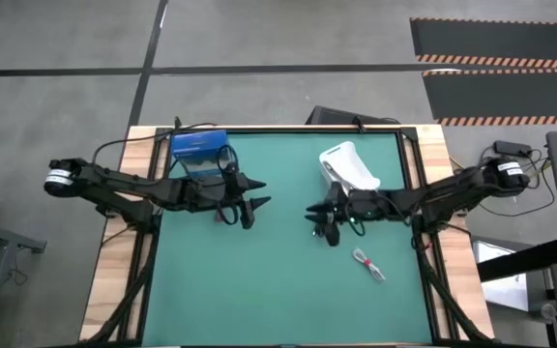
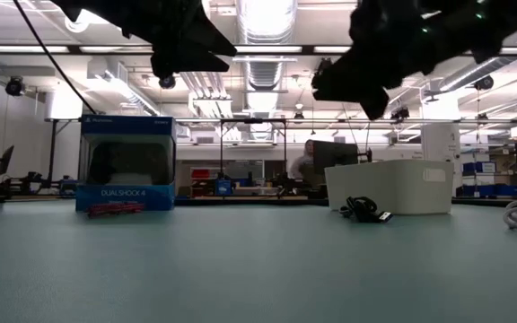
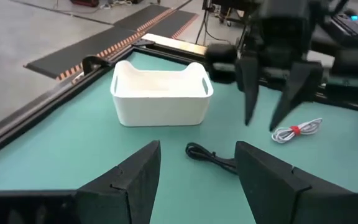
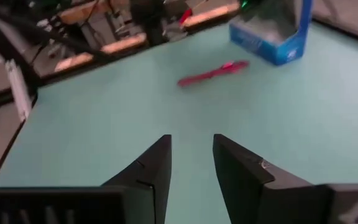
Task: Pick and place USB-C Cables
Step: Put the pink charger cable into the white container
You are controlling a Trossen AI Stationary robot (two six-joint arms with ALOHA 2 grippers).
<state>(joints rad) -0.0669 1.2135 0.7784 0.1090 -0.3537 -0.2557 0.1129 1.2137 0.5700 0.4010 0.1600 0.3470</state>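
no cable is seen inside the white bin (image 3: pixel 160 93). black cable (image 3: pixel 211 158), white cable (image 3: pixel 297 130) and red cable (image 4: pixel 213 73) are left on the desk (image 1: pixel 259 290). both end effectors are held spread, empty: left end effector (image 1: pixel 256 196), right end effector (image 1: pixel 315 215).

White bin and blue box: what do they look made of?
White bin: apparently moulded plastic, matte, with smooth rounded corners and cut-out handles. Blue box: likely printed cardboard, slightly glossy, with sharp folded edges, printed lettering and a seemingly clear window on its front.

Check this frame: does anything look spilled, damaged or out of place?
Nothing stands out. The white bin and blue box sit upright; cables lie loose on the mat: red, black, white with red. Both pincers hover open.
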